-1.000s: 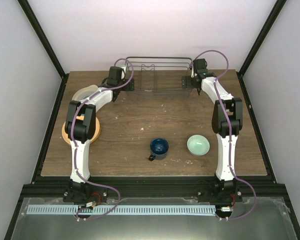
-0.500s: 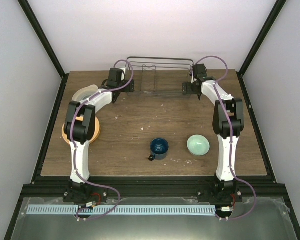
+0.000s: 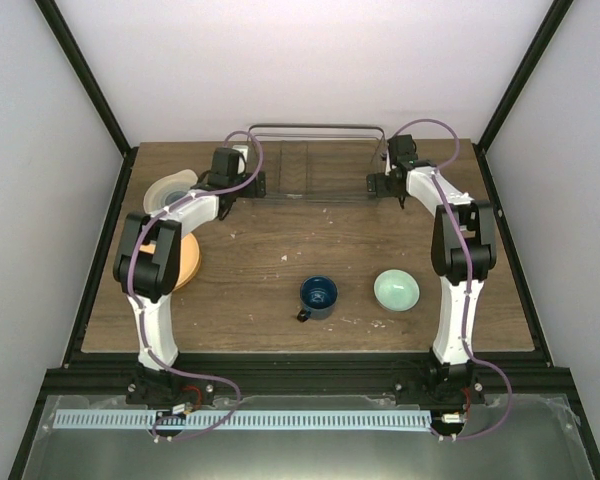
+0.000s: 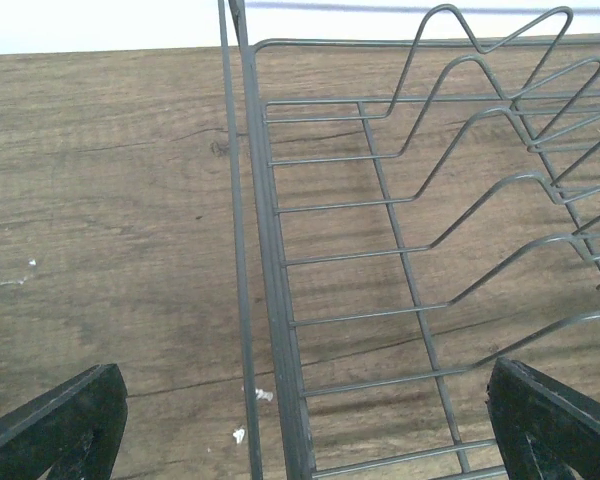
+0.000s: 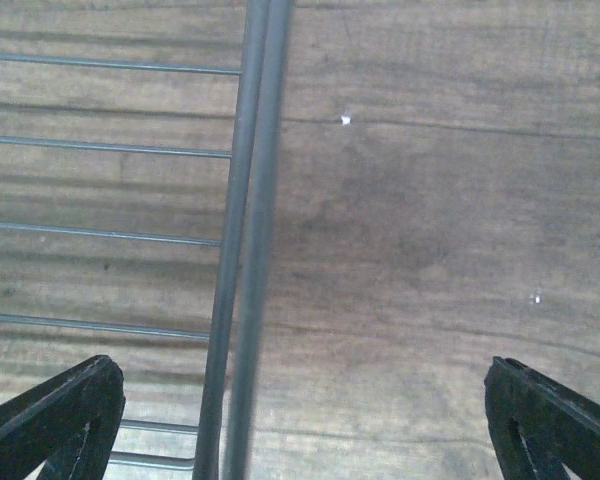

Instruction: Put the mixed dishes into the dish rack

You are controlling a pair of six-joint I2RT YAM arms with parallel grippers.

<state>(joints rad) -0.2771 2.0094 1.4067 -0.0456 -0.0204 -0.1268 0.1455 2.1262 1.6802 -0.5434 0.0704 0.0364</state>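
**Both arms at the rack, nothing loaded yet**

I've got both arms reached out to the far side of the table (image 3: pixel 280 240), one at each end of the dish rack (image 3: pixel 315 128). The left gripper (image 4: pixel 305 420) is spread wide, straddling the rack's left end wires. The right gripper (image 5: pixel 302 415) is spread just as wide over the right end rail. Neither is pinching anything, and the rack looks empty.

All the dishes sit outside it. The dark blue mug (image 3: pixel 318 296) and mint-green bowl (image 3: pixel 396 290) are near the front, well apart from the rack. The cream plate (image 3: pixel 163 190) is off the rack's left end, and the orange plate (image 3: pixel 188 262) is partly under the left arm.

My guess on handling: the rack is light, stiff wire, so it'll skate on the wood if nudged, and the end rails are the spot to hold. The mug and bowl look hard and glazed, probably slippery, so I'd pinch a wall over the rim. The plates lie flat, so only the lip is grabbable, and they'd chip if dropped.
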